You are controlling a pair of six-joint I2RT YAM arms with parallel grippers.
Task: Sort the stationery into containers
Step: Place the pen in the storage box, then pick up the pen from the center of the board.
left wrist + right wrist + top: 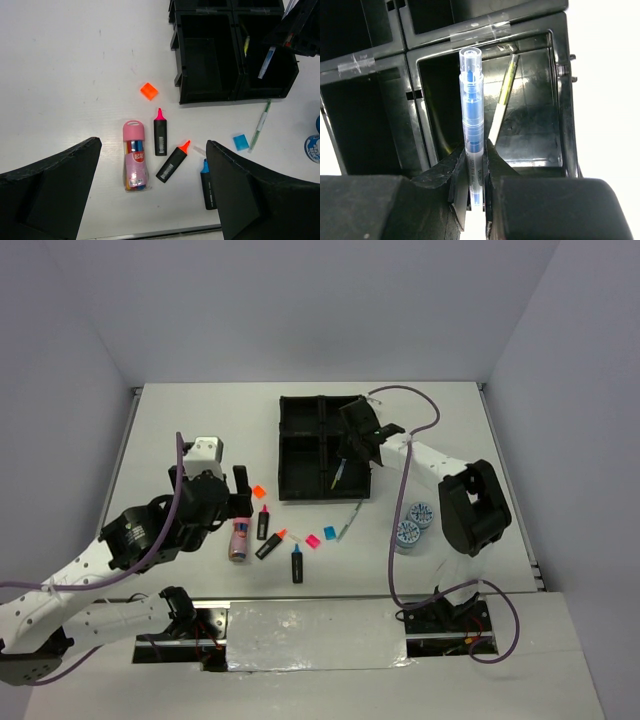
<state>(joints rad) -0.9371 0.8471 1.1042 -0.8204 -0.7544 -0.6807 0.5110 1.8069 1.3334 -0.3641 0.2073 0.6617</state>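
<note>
My right gripper [352,443] is shut on a clear blue pen [471,100] and holds it over the near right compartment of the black tray [283,450], where a yellow-green pen [505,95] lies. My left gripper [152,145] is open and empty above the loose items. Below it lie a pink tube [135,162] and highlighters with pink [160,135], orange [173,162] and blue [207,182] caps. An orange square [149,91], a blue square [240,141], a pink square [313,540] and a green pen [260,125] lie nearby. Two blue-white rolls [414,523] stand right of them.
A purple cable [402,490] runs along the right arm past the rolls. The table's front edge [320,602] is close in front of the highlighters. Grey walls border the table on the left, right and far sides.
</note>
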